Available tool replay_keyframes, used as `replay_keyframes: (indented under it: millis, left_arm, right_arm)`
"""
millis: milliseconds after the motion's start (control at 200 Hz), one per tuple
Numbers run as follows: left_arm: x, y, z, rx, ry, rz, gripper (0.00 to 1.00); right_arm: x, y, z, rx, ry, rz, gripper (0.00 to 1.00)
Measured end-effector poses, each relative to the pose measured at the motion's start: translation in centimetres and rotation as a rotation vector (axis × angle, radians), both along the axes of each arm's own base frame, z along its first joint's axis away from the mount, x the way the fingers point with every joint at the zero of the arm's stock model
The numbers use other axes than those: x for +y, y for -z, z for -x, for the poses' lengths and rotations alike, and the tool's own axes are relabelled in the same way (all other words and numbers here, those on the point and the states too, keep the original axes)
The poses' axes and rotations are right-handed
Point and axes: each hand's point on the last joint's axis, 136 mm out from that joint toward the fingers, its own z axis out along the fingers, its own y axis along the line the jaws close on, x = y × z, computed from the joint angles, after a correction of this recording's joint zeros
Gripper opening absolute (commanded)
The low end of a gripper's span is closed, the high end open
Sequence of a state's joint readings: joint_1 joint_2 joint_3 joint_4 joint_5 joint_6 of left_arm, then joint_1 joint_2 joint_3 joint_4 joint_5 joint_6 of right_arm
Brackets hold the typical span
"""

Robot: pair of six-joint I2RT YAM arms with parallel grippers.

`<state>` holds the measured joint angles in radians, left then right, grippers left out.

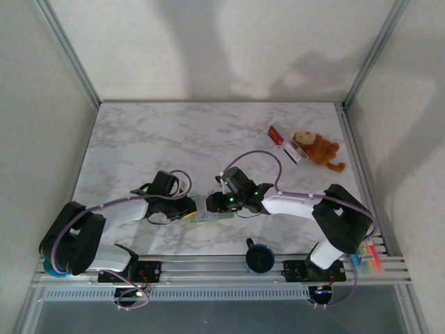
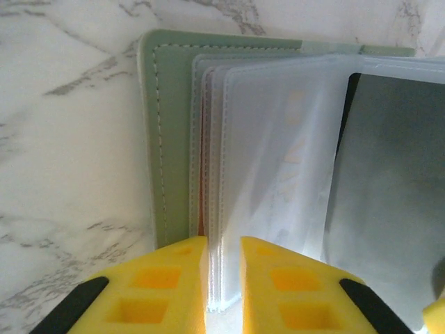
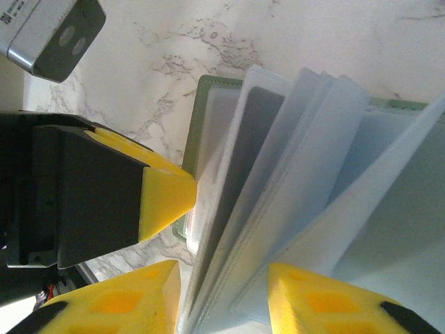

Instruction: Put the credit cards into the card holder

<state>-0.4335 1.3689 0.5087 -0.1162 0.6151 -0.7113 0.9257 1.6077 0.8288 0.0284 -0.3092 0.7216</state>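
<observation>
Probably a robotics lab booth: white panels (image 1: 208, 49) on aluminium posts (image 1: 67, 52) enclose a marble-patterned table (image 1: 139, 146).

No words to read anywhere. In the left wrist view, faint pale lettering ghosts through a clear sleeve (image 2: 292, 153) of the card holder (image 2: 167, 139), too washed out to make out. In the right wrist view, a black-and-white code patch sits on the grey camera module (image 3: 59, 31), cut off and illegible. The red card (image 1: 276, 135) and white card (image 1: 295, 153) are too small for print.
</observation>
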Motion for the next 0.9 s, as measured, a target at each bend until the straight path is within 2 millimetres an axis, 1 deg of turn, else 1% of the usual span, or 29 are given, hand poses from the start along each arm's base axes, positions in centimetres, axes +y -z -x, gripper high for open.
replay_keyframes:
  millis: [100,285,415,521,711,806,901]
  left_arm:
    - [0.3,-0.8,-0.6,-0.026,-0.019,0.014,0.19]
    - [1.0,-2.6,-1.7,-0.081,-0.057,0.047,0.18]
    - [0.8,-2.9,-1.8,-0.086,-0.054,0.064,0.17]
    - [0.6,-3.1,-1.8,-0.087,-0.049,0.080,0.15]
    - [0.5,-3.0,-1.8,-0.083,-0.048,0.085,0.14]
    - [0.5,-2.9,-1.8,-0.079,-0.048,0.083,0.13]
    - [0.5,-2.8,-1.8,-0.074,-0.050,0.083,0.12]
  right_arm:
    - [0.3,0.0,-0.1,-0.002,-0.001,-0.010,0.45]
    - [0.7,0.1,-0.4,-0.006,0.003,-0.029,0.46]
    - [1.0,0.2,-0.6,-0.004,0.011,-0.038,0.45]
    - [0.9,0.8,-0.7,0.000,0.020,-0.023,0.45]
    - [-0.1,1.9,-1.0,-0.003,0.053,0.039,0.45]
    - [-1.0,2.6,-1.1,-0.007,0.074,0.088,0.50]
    - [-2.3,3.3,-1.1,-0.022,0.099,0.166,0.55]
